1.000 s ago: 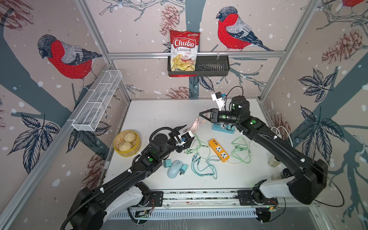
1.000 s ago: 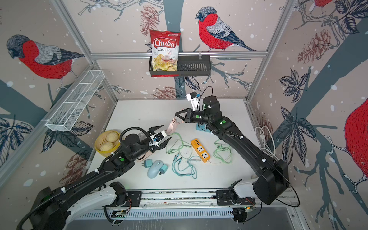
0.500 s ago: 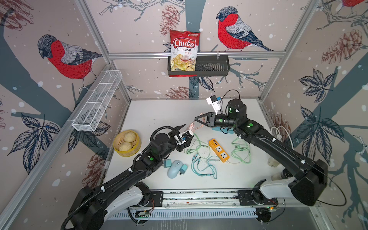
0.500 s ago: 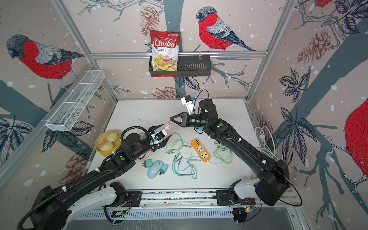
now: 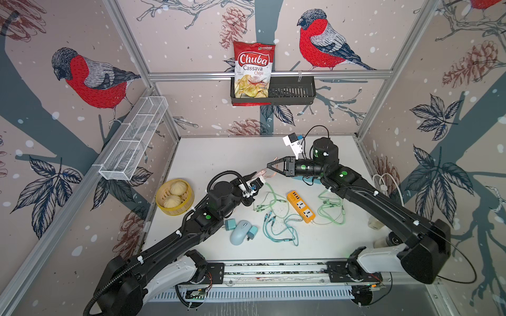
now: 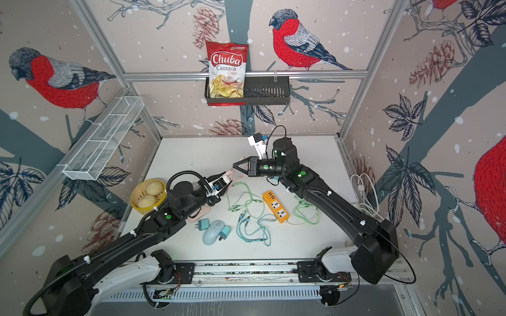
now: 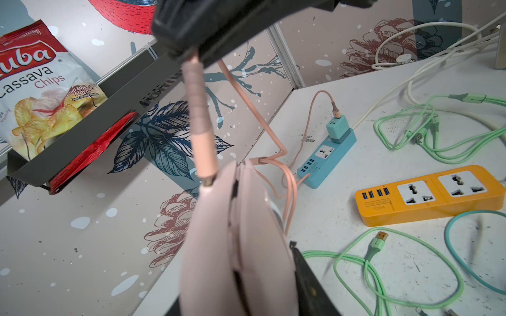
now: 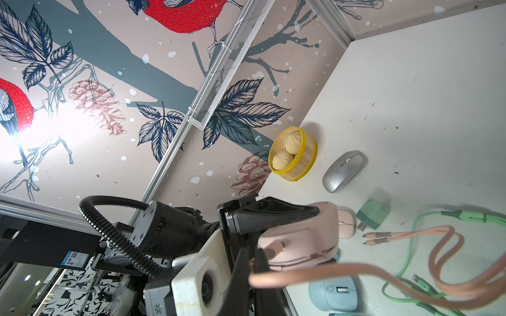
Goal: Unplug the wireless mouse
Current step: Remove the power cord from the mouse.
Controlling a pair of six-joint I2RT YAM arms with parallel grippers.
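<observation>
While right fingers (image 8: 240,273) tight on pink cable (image 8: 356,269), left fingers (image 8: 273,213) half-wide, snug around pink mouse (image 8: 301,238).

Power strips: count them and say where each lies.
2. The orange strip lies among the green cables mid-table; the blue strip sits nearer the back wall, a charger plugged into it. Others may be hidden.

Table (image 5: 219,153) is carrying orange strip (image 5: 301,206). Green cables (image 7: 443,158) are lying on both sides of it, blue mouse (image 5: 238,232) is sitting near it between two chargers (image 5: 230,225), and bun basket (image 5: 175,197) is sitting well apart from it.
</observation>
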